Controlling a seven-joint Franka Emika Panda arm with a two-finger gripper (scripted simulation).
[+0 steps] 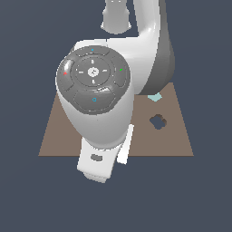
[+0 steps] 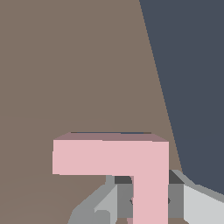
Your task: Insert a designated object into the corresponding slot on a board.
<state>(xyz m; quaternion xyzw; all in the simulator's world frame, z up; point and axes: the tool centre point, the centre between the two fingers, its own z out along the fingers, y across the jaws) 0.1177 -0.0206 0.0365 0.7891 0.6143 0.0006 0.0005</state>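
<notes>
The pink L-shaped piece (image 2: 111, 156) is in the lower middle of the wrist view, held by one leg. My gripper (image 2: 150, 201) is shut on that leg, with a grey finger (image 2: 124, 199) on each side. The piece lies flat over the brown board (image 2: 65, 65), near the board's edge. A thin dark navy sliver (image 2: 109, 132) shows along one edge of the piece; the rest of the slot is hidden under it. In the exterior view the arm's body (image 1: 95, 86) covers the piece, the slot and the fingers; the board (image 1: 54, 136) shows around it.
A dark clover-shaped cutout (image 1: 158, 121) sits on the board towards the exterior view's right. A teal piece (image 1: 155, 96) peeks out behind the arm just beyond it. Dark blue floor (image 2: 192, 65) surrounds the board.
</notes>
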